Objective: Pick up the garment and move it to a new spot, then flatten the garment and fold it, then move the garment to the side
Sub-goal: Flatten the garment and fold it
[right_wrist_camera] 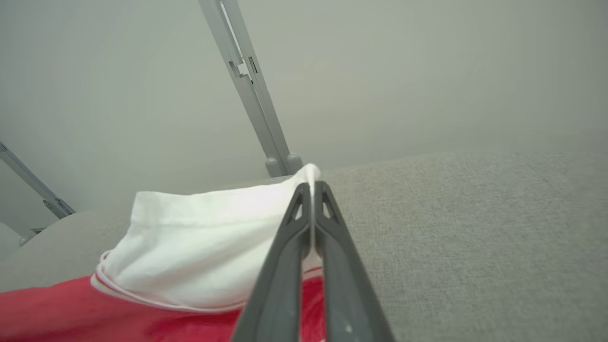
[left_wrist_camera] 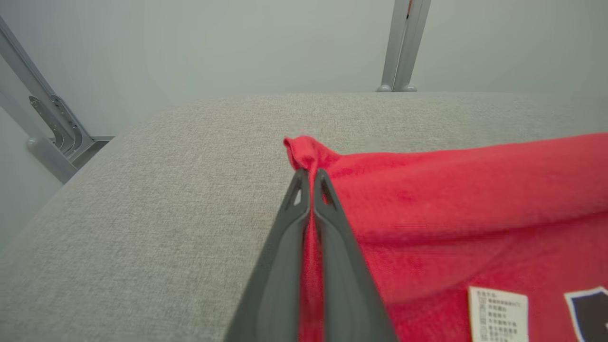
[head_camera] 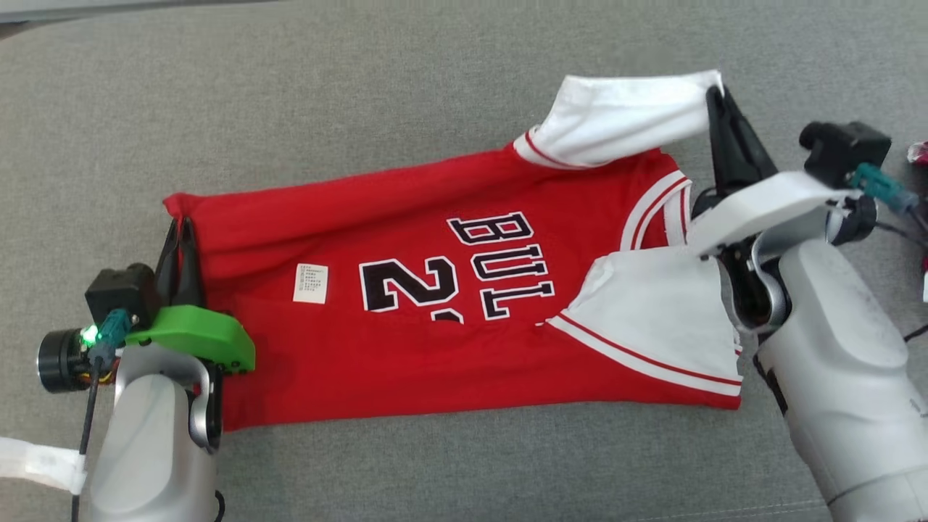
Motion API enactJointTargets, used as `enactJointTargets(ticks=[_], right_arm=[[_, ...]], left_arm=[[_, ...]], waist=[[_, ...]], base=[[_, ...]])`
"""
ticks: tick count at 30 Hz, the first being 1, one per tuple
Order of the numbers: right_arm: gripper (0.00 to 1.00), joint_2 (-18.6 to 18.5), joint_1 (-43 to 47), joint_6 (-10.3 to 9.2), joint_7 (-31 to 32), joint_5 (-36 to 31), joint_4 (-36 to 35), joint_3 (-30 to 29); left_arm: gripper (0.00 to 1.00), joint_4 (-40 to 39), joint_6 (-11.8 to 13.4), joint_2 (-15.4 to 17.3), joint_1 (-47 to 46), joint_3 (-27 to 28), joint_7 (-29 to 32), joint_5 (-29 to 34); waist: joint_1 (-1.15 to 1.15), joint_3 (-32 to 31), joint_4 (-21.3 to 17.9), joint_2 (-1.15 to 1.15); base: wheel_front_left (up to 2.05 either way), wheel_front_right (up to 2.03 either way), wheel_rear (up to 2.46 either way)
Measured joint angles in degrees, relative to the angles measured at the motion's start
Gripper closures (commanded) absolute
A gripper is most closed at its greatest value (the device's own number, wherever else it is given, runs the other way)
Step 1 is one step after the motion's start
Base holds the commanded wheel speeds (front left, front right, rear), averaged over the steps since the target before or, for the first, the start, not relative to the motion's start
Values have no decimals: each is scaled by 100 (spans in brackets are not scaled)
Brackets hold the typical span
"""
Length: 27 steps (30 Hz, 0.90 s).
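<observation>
The red basketball jersey with white sleeves (head_camera: pixel 435 326) lies flat at frame centre on the grey woven surface (head_camera: pixel 290 87). The left gripper (head_camera: pixel 179 226) is clamped shut on its red hem corner at left, the right gripper (head_camera: pixel 715 93) on the raised white sleeve (head_camera: pixel 623 116) at upper right. For a clean fold, carry both pinches toward the lower edge together, cloth taut. Legible print: "BUL" and "2"; the white care tag (head_camera: pixel 311 283) is unreadable.

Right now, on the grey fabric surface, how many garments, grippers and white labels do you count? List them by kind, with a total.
Garments: 1, the red jersey.
Grippers: 2, the left gripper shut on the jersey's hem corner and the right gripper shut on its white sleeve.
White labels: 1, the label on the jersey.
Total: 4.
</observation>
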Motion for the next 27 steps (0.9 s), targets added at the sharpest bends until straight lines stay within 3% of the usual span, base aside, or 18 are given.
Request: enactJointTargets(ticks=[10, 18, 19, 20, 21, 22, 23, 24, 25, 27], right_arm=[[100, 249, 1396, 0, -2, 408, -478, 108], [100, 397, 1868, 0, -3, 520, -494, 156], [100, 400, 1925, -1, -3, 520, -476, 166], [100, 402, 1975, 0, -3, 519, -447, 178], [100, 402, 2020, -1, -3, 519, -413, 194], [100, 405, 2047, -1, -3, 515, -376, 198], [100, 405, 2070, -1, -3, 492, -316, 198], [100, 404, 2097, -1, -3, 463, -234, 186], [62, 405, 2127, 0, -3, 438, -187, 149], [0, 401, 2171, -1, -3, 354, -90, -33]], left_arm=[[100, -531, -152, -180, 1034, 307, 0, 122], [100, -793, -178, -311, 1652, 465, 1, 129], [96, -758, -178, -319, 1706, 468, 1, 123], [84, -703, -176, -325, 1732, 481, 1, 121], [50, -655, -170, -330, 1741, 494, 1, 119], [9, -625, -163, -332, 1746, 504, 1, 119], [0, -587, -137, -337, 1750, 534, 1, 111], [0, -559, -94, -341, 1759, 564, 0, 112], [0, -537, -56, -339, 1770, 588, 0, 114], [0, -480, 111, -342, 1841, 670, 1, 116]], waist=[[0, -559, -211, 0], [0, -874, -277, 0], [0, -908, -278, 0], [0, -938, -277, 0], [0, -964, -273, 0], [0, -982, -268, 0], [0, -1002, -260, 0], [0, -1022, -251, 0], [0, -1034, -241, 0], [0, -1067, -214, 0]], base=[[0, 0, 0], [0, 0, 0], [0, 0, 0], [0, 0, 0], [0, 0, 0], [0, 0, 0], [0, 0, 0], [0, 0, 0], [0, 0, 0], [0, 0, 0]])
